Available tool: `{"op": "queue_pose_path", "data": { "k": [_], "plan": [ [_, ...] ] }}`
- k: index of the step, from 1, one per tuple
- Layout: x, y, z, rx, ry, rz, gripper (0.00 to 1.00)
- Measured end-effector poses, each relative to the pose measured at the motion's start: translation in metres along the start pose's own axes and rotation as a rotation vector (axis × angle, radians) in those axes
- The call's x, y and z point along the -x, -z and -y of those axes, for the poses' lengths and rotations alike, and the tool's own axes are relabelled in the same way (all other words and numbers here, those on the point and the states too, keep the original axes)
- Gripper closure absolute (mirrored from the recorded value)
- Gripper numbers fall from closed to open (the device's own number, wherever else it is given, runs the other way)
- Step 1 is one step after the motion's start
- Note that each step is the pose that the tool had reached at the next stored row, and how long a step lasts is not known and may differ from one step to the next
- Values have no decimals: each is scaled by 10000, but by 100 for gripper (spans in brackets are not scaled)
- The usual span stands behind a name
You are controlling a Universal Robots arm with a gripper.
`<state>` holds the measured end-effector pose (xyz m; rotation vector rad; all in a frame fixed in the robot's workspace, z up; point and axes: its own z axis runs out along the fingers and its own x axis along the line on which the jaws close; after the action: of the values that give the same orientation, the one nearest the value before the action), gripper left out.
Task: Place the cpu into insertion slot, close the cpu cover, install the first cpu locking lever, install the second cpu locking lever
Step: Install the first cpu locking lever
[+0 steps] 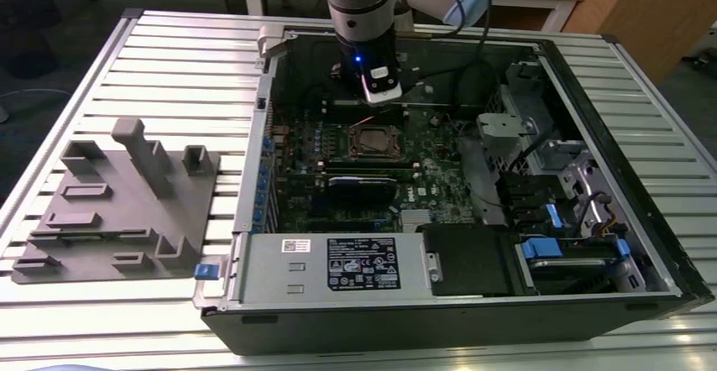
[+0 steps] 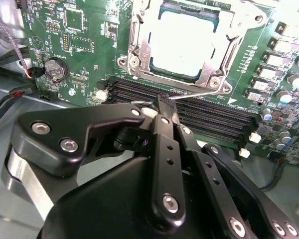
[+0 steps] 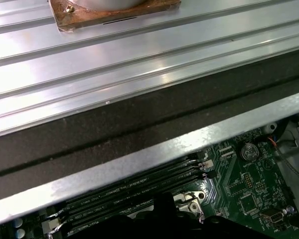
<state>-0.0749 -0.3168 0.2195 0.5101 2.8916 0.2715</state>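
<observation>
You had the open computer case lying on its side on the slatted counter, so the arm could reach straight down onto the green motherboard. A grey fixture block sat on the counter at the case's 9 o'clock, well apart from the work.

In the exterior view the insertion slot lay near the board's middle, just at 6 o'clock from the pincer. In the second wrist view the cpu was seated in that slot, its pale top showing through the window of the cpu cover, which lay flat over it; I judge the first two steps done.

A thin wire locking lever ran along the socket's edge, beside the black memory slots. Your pincer was pressed together with its tip at the lever's free end, likely to swing it down. Whether it pinched or merely pushed the wire, I cannot tell.
</observation>
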Motion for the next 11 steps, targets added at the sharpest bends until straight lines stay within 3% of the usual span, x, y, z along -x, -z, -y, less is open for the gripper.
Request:
{"op": "queue_pose_path", "data": {
  "k": [11],
  "plan": [
    [-6,-28,3,-2,-2,1,89]
  ]
}}
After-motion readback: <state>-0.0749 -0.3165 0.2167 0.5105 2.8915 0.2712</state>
